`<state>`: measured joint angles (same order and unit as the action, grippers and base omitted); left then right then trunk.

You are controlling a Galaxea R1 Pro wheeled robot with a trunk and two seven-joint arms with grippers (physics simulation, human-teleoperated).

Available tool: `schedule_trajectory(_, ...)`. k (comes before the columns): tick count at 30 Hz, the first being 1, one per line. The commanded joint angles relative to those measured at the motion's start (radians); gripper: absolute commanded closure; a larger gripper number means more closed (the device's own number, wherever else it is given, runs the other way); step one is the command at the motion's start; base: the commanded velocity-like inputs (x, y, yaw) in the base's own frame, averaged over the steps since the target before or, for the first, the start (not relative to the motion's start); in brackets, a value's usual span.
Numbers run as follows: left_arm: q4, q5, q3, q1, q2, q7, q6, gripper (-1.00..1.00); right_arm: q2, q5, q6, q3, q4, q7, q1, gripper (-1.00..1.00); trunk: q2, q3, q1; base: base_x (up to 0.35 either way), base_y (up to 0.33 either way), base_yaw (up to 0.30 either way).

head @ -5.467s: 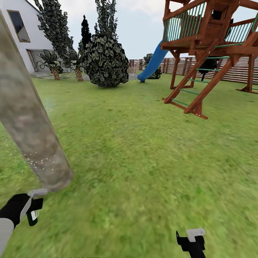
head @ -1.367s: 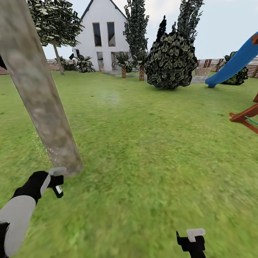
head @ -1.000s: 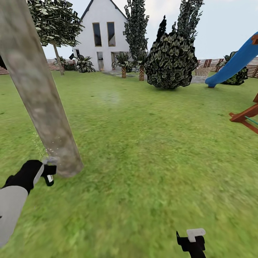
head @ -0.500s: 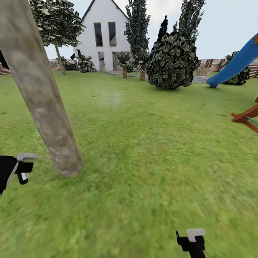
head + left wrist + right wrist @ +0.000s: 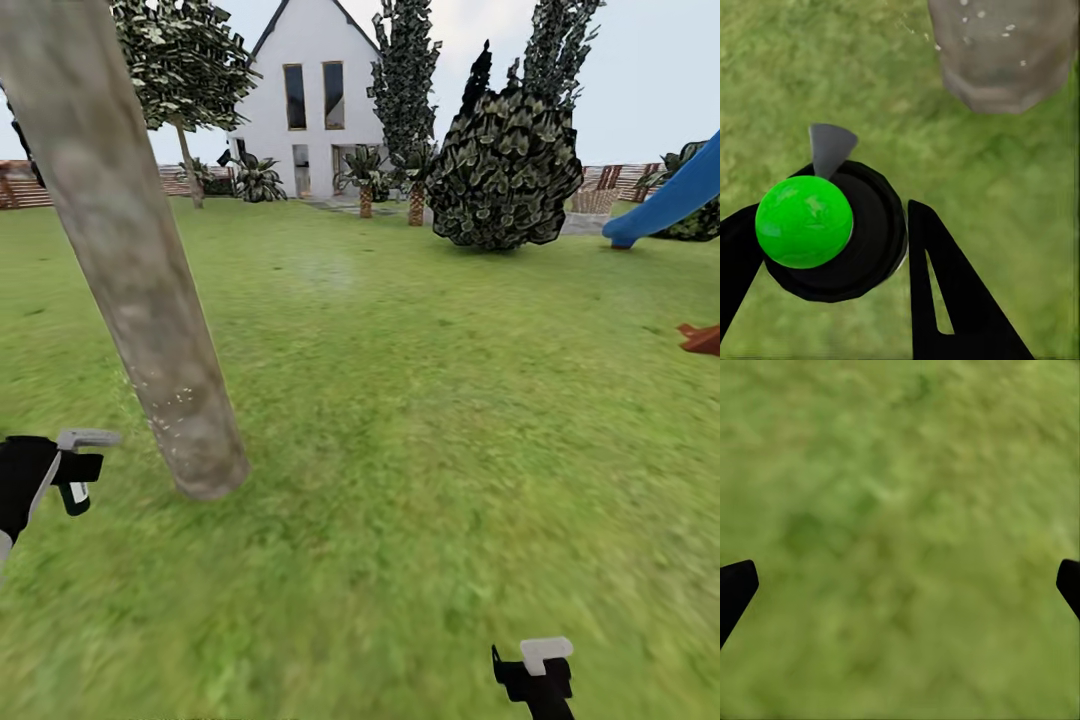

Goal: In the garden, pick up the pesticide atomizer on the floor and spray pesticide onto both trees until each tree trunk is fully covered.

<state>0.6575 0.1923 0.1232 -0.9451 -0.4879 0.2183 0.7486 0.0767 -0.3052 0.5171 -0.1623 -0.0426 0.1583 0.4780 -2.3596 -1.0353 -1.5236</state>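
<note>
A thick, mottled grey-tan tree trunk [image 5: 140, 270] leans up from the lawn at the left of the head view, with white specks [image 5: 170, 400] on its lower part. My left gripper [image 5: 62, 478] hangs just left of the trunk's base, shut on the pesticide atomizer [image 5: 88, 438], whose grey nozzle points toward the trunk. In the left wrist view the atomizer [image 5: 804, 221] shows a bright green cap on a black round body, held in my left gripper [image 5: 832, 247], with the trunk's foot [image 5: 1001, 52] beyond it. My right gripper [image 5: 538, 680] is low at the front, and it [image 5: 900, 585] stands open over bare grass.
Green lawn [image 5: 420, 400] spreads ahead and to the right. Far off stand a white house [image 5: 315, 110], a big dark bush [image 5: 505, 175], short palms [image 5: 365, 175], a leafy tree [image 5: 185, 70], a blue slide [image 5: 670, 195] and a slat fence [image 5: 610, 178].
My left gripper has carried the atomizer leftward, away from the trunk's base. The whole view has shifted slightly, so the camera has turned. The right gripper has kept its place.
</note>
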Motion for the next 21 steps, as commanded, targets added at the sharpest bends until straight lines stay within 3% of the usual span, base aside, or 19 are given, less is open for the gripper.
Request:
schedule_trajectory(1, 0.001, 0.020, 0.004, 0.000, 0.023, 0.009, 0.001, 1.00, 0.000, -0.011, 0.003, -0.006, 0.001, 0.004, 0.001, -1.00, 0.000, -0.001, 0.000, 0.005, 0.002, 0.201)
schedule_trajectory(4, -0.002, 0.021, 0.004, 0.002, 0.075, 0.008, 0.001, 1.00, 0.000, -0.011, 0.003, -0.006, 0.001, 0.004, 0.001, -1.00, 0.000, -0.001, 0.000, 0.002, 0.001, 0.058)
schedule_trajectory(10, -0.072, 0.025, 0.005, 0.002, 0.038, 0.008, -0.011, 1.00, 0.000, -0.011, 0.003, -0.006, 0.001, 0.003, 0.001, -1.00, 0.000, -0.001, 0.000, 0.000, 0.000, 0.001)
schedule_trajectory(15, -0.062, 0.018, 0.006, 0.026, 0.057, 0.005, -0.014, 1.00, 0.000, -0.011, 0.003, -0.006, 0.001, 0.003, 0.001, -1.00, 0.000, -0.001, 0.000, 0.013, -0.155, 0.000)
schedule_trajectory(21, -0.059, 0.015, 0.010, 0.028, 0.060, -0.005, -0.013, 1.00, 0.000, -0.011, 0.003, -0.006, 0.001, 0.003, 0.001, -1.00, 0.000, -0.001, 0.000, 0.175, -0.235, 0.000)
